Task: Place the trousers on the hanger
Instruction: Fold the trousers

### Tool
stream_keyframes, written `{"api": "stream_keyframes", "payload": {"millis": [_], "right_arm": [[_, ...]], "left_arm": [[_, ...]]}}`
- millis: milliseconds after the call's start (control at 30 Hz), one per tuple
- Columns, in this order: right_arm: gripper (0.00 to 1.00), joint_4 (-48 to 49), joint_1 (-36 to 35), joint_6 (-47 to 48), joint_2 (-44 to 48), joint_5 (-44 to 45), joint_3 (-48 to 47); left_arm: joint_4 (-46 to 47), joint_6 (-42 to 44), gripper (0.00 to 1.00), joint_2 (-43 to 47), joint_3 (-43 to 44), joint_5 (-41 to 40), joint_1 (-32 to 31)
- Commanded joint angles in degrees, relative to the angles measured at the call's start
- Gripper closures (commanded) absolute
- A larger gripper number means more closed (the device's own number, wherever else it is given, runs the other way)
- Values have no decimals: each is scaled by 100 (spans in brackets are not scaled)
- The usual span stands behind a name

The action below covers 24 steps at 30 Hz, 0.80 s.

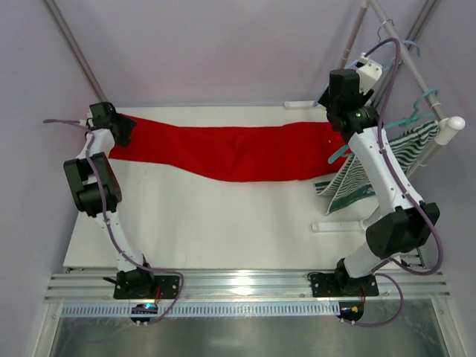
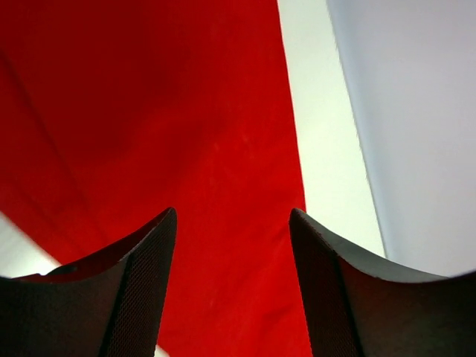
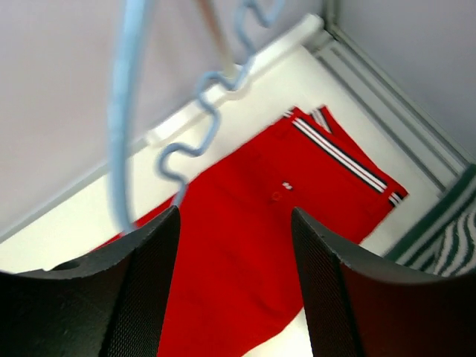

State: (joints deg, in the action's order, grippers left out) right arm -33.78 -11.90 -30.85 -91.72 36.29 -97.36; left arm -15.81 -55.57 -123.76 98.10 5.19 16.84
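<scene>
Trousers (image 1: 238,152) flat; hanger (image 3: 120,111) by R pincer (image 3: 234,210), jaws apart.

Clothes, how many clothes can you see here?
2. The red trousers lie spread across the far side of the table; a green-and-white striped garment hangs at the right edge. More could be hidden.

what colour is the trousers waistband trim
The trim is white with dark stripes, clearest in the right wrist view.
</scene>
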Motion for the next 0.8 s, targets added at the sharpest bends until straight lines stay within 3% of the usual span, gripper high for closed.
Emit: {"api": "stream_keyframes", "payload": {"millis": [0, 167, 567, 633, 700, 767], "right_arm": [[36, 741, -443, 922, 549, -527, 50], [36, 522, -1260, 1510, 849, -1009, 287], [36, 679, -2501, 1504, 1420, -1871, 1887], [36, 671, -2632, 1424, 1385, -1819, 2062], [36, 724, -2686, 1380, 1333, -1714, 2229], [36, 750, -2712, 1345, 1280, -1722, 2292]], "left_arm": [[159, 389, 36, 1054, -615, 88, -128], [79, 477, 34, 1346, -1478, -141, -137], [-359, 135, 32, 460, -1312, -211, -216], [-780, 134, 32, 292, -945, -474, -286], [-1782, 152, 33, 91, -566, -1480, -383], [-2082, 213, 33, 46, -336, -1845, -559]]}}
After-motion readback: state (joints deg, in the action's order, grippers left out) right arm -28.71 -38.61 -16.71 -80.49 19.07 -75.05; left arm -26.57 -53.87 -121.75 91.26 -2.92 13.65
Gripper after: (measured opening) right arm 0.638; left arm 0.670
